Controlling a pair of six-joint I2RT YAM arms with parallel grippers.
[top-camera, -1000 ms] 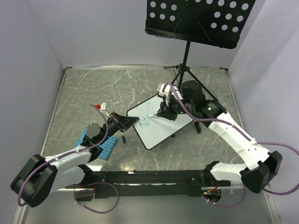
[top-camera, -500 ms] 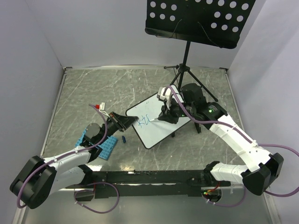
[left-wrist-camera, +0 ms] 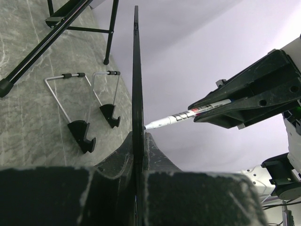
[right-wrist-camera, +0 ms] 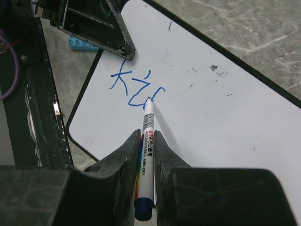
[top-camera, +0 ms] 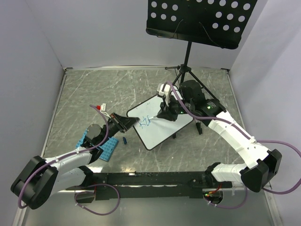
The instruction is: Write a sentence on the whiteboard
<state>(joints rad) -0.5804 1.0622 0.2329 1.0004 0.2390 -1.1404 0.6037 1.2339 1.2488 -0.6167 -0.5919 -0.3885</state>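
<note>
Whiteboard (top-camera: 162, 125) mid-table, just in front of music stand (top-camera: 197, 35), skewed diagonal, left edge near far-left corner pinched by left gripper (top-camera: 126, 123). Blue sentence (right-wrist-camera: 136, 87) only begun: few strokes near that corner, maybe "K" plus two squiggles, not legible; mere smudge from top cam. Edge-on in left wrist view, so face hidden there; far end cut off in right wrist view. Not resting on feet but lifted. Left arm low, stretched fwd-right over blue studded plate (top-camera: 106, 148), jaws narrow, clamped on board rim. Right arm reaching fwd, elbow bent, wrist turned left. Right gripper (right-wrist-camera: 146, 136) closed tight on marker (right-wrist-camera: 148, 115), tip touching rightmost stroke. Small dark-blue bit (top-camera: 125, 140) on table (top-camera: 84, 94) btwn plate and board.
</note>
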